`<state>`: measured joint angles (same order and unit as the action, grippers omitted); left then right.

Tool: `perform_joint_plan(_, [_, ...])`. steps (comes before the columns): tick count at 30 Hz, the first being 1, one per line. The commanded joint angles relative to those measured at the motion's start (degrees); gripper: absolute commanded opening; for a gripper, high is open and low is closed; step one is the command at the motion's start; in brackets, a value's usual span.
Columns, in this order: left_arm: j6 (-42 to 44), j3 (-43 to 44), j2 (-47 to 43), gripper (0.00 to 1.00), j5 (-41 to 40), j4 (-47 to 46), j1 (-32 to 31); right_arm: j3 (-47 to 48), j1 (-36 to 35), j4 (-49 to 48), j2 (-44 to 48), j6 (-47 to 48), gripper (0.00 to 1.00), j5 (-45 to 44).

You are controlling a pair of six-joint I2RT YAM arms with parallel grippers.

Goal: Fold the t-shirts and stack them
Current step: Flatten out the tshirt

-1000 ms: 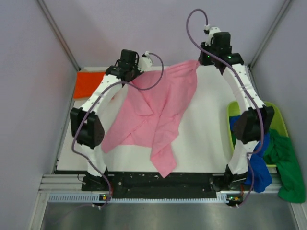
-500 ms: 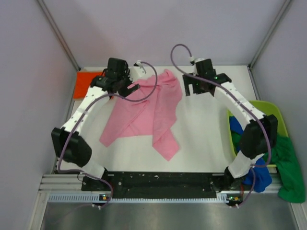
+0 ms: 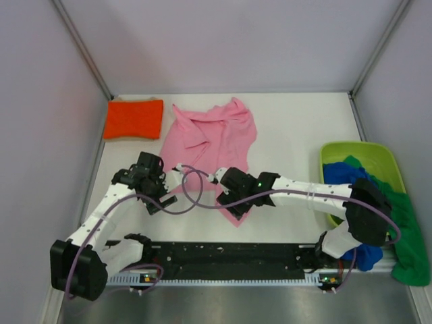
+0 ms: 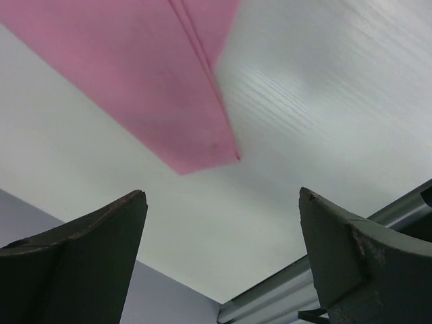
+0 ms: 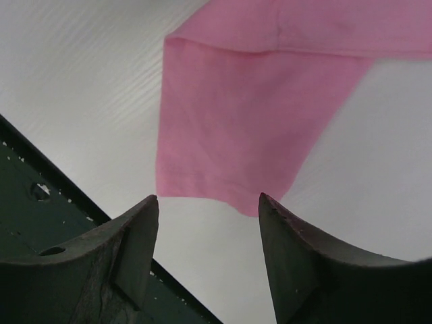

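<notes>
Just ahead of right gripper (image 5: 208,198) lies pink t-shirt (image 5: 229,145).

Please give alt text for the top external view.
The left gripper and right gripper, both open, hover over the near end of a pink t-shirt on a table. A folded orange-red t-shirt lies far left; a lime-green tub at right holds blue and green shirts.

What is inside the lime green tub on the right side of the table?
A royal blue t-shirt and a dark green t-shirt, both crumpled and spilling over its rim. The right arm's elbow covers part of the tub, and the cloth hides its floor.
</notes>
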<state>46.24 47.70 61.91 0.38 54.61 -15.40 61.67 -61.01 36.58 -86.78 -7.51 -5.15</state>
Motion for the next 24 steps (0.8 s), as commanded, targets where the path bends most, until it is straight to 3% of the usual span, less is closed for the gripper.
perform_joint_plan(1, [0.61, -8.32, -2.41, 0.98, -2.55, -9.59, 0.72, -5.76, -5.77, -10.37, 0.66, -4.18, 0.6, 0.92])
perform_joint_plan(5, [-0.88, -11.23, 1.45, 0.97, -4.86, -13.47, 0.72, -9.37, -6.4, -15.65, -2.95, -3.13, 0.6, -0.82])
perform_joint_plan(10, [-1.68, -14.82, 4.44, 0.97, -8.37, -21.28, 1.68, -8.67, -6.49, -15.57, -8.04, -3.83, 0.52, -3.56])
perform_joint_plan(13, [-2.46, -15.97, 8.21, 0.94, -9.61, -24.54, 2.91, -8.32, -6.57, -15.48, -10.77, -3.83, 0.39, -1.19])
perform_joint_plan(16, [-3.69, -15.97, 12.08, 0.76, -9.79, -25.69, 3.97, -8.67, -6.4, -15.57, -10.69, -3.57, 0.23, 0.05])
perform_joint_plan(18, [-4.31, -15.54, 13.32, 0.55, -9.61, -26.04, 4.58, -8.23, -6.31, -14.96, -8.85, -3.57, 0.0, -0.82])
perform_joint_plan(21, [-4.84, -14.05, 12.01, 0.18, -9.44, -24.82, 5.55, -6.31, -5.09, -12.59, -4.38, -3.83, 0.0, -1.97])
perform_joint_plan(22, [-5.1, -13.26, 10.88, 0.02, -9.52, -24.29, 5.99, -5.25, -4.04, -11.54, -2.27, -4.0, 0.0, -2.06])
perform_joint_plan(24, [-5.54, -9.67, 8.42, 0.0, -9.0, -22.19, 7.39, -2.8, -1.14, -9.16, 2.64, -4.44, 0.0, -1.89])
